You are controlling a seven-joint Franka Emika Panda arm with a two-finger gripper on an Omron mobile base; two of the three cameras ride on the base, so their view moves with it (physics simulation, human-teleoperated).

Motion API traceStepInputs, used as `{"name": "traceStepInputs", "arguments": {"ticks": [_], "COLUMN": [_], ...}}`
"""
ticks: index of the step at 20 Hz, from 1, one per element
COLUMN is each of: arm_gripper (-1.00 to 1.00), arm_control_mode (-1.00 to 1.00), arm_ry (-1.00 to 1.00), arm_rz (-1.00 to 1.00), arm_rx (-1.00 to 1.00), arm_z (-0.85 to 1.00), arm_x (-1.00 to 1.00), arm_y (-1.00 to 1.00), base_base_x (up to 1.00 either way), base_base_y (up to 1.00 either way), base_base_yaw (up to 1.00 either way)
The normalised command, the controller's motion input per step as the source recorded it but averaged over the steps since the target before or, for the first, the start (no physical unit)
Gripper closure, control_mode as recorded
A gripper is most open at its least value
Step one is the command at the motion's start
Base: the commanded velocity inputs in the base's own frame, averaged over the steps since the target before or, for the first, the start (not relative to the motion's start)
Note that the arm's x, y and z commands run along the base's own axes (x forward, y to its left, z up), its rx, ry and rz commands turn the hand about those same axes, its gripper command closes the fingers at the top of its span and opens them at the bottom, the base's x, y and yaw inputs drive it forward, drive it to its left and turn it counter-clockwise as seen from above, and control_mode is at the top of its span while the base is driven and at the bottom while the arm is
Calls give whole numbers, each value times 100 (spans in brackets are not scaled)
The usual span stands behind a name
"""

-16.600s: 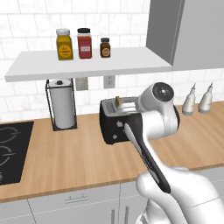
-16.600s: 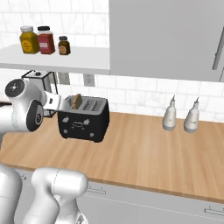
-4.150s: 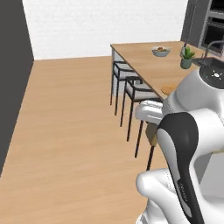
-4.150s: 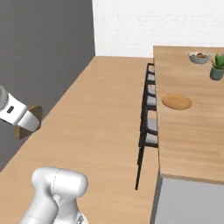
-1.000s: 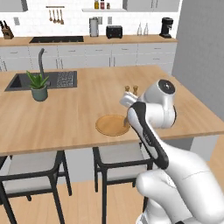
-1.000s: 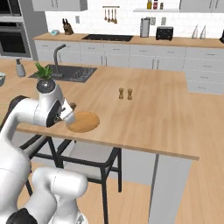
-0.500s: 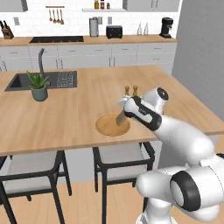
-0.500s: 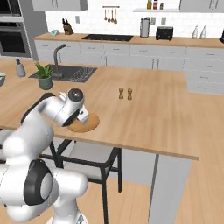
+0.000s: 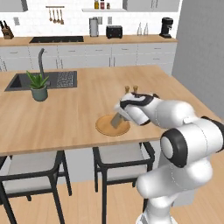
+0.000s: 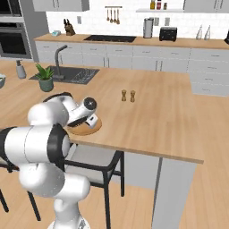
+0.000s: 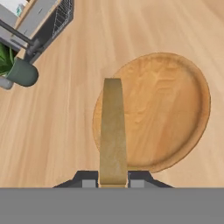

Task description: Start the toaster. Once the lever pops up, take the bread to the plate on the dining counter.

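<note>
With the pincer (image 11: 113, 181) pinching the bread (image 11: 113, 131) edge-on above the plate (image 11: 175, 109) on the table (image 11: 65, 109), lower it, tip it flat over the middle, then release.

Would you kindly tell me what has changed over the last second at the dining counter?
The gripper, shut on the bread, has shifted slightly over the plate, carrying the slice edge-on above its near side. The plate, the shakers and the potted plant have stayed put.
</note>
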Motion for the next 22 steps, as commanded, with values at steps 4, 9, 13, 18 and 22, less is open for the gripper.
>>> {"name": "traceStepInputs", "arguments": {"ticks": [4,9,13,18,22], "arm_gripper": [100,100,100,100,-100], "arm_control_mode": [-100,-100,-100,-100,-100], "arm_ry": [-3,-1,-1,0,0], "arm_rz": [12,9,6,0,0], "arm_rx": [0,0,-4,-12,-15], "arm_z": [-26,-18,-17,-19,-17], "arm_x": [40,61,41,23,3], "arm_y": [8,12,21,13,23], "base_base_x": [0,0,0,0,0], "base_base_y": [0,0,0,0,0], "base_base_yaw": [0,0,0,0,0]}}
